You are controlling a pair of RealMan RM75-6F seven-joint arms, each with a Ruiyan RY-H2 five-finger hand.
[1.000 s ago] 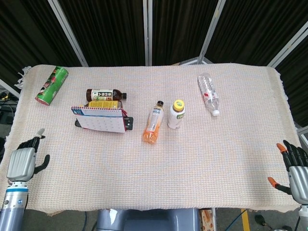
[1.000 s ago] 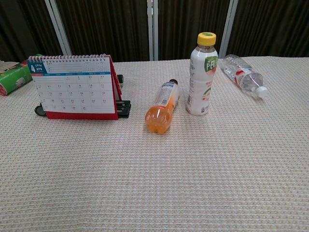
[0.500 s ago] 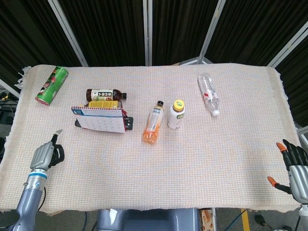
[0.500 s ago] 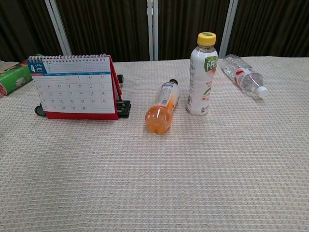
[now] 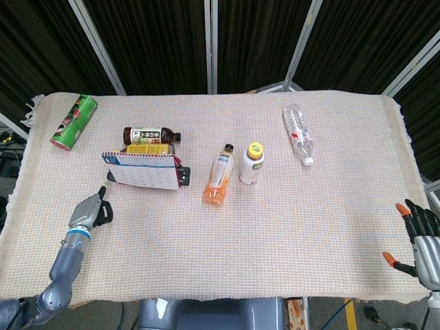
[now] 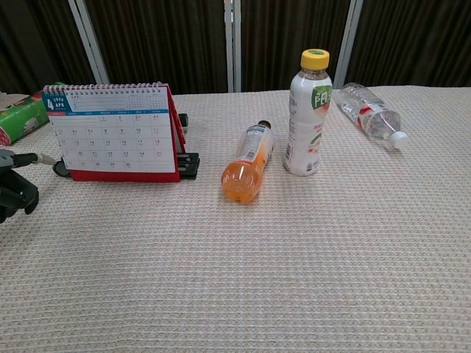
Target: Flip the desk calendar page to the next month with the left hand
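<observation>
1. Dark curtains stand behind the table (image 5: pixel 330 227), which is covered by a pale woven cloth; several things lie on it, but you have wide free room in front and to the left of your target.
2. Your target, the desk calendar (image 5: pixel 143 172), stands upright on the left part of the table, with its page for month 4 facing you; a black stand (image 6: pixel 188 163) shows under it, and behind it lie a dark bottle (image 5: pixel 150 134) and a yellow pack (image 5: pixel 148 148).
3. Your left hand (image 5: pixel 91 212) is low over the cloth, just in front and to the left of the calendar and apart from it; one finger points forward toward it and the others look curled in, holding nothing.
4. Your right hand (image 5: pixel 421 237) rests at the far right edge, fingers apart, empty; it has no part in this task.
5. What can go wrong, in my judgement: if you push the page from the front and do not lift it over the spiral, the light calendar can slide back or fall; if you catch two sheets, you skip a month.
6. A wide sweep to the right can also hit the orange bottle (image 5: pixel 218 179), which lies on its side and can roll; the white bottle (image 5: pixel 251 163) beside it stands upright and can tip.
</observation>
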